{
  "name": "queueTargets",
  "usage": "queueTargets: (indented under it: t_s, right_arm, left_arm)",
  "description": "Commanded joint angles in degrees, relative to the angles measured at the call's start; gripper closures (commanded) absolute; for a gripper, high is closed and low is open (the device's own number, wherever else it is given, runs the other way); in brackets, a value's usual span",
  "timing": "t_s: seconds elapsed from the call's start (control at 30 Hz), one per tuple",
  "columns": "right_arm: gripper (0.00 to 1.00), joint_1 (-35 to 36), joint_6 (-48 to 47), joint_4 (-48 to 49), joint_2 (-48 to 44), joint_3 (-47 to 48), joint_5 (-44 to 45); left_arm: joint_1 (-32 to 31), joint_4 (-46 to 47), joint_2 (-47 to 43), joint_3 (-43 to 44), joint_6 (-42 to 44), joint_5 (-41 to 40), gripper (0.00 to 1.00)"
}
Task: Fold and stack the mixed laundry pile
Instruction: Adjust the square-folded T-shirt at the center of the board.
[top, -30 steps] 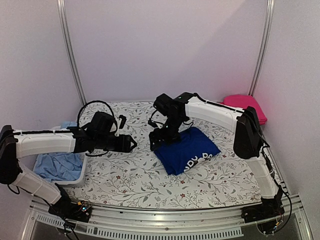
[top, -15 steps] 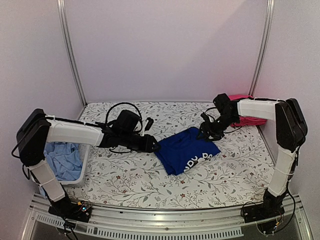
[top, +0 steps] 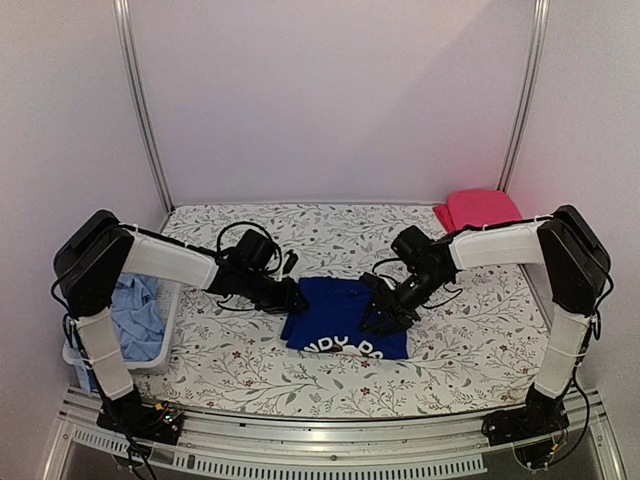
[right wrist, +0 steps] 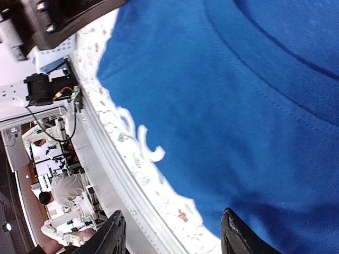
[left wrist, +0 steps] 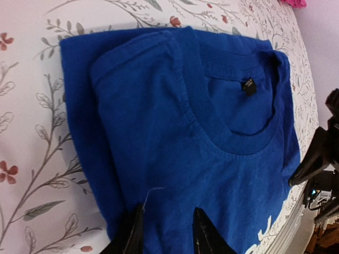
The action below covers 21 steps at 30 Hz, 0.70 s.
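The left gripper (top: 296, 298) sits low at the left edge of the folded blue shirt (top: 335, 312). Its fingers (left wrist: 135, 233) are a narrow gap apart with blue cloth between them, and I cannot tell whether they pinch it. In its wrist view the shirt spreads flat ahead of it, collar (left wrist: 238, 124) and neck label farther on and to the right. The right gripper (top: 378, 316) is just above the shirt's opposite side, facing the left one, fingers (right wrist: 114, 233) spread wide with nothing clamped; flat blue cloth, white print (right wrist: 143, 140) and a strip of floral cover (top: 250, 360) show between and beyond them. A pink garment (top: 480, 208) lies well behind the right gripper, at the far corner. A light-blue shirt (top: 130, 315) sits in the basket (top: 165, 345), well to the left of the left gripper.
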Motion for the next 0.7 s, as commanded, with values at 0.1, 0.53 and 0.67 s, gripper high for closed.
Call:
queueTargets:
  t_s: [0.1,0.53,0.67]
  right_arm:
    - [0.43,-12.44,10.39,6.91,-18.12,-5.95,-2.97]
    - [0.61,-18.56,20.38,15.63,-23.43,-27.36,2.28]
    - [0.68,-18.61,23.02,24.46,-19.61,-30.95,-0.91]
  left_arm:
    - [-1.69,-5.55,-7.29,6.6,10.5,-5.56,0.64]
    - [-17.85,-21.21,19.3,45.71,11.79,-8.69,0.63]
    - [-19.74,-23.08,25.83,51.31,9.6,-7.91,0.64]
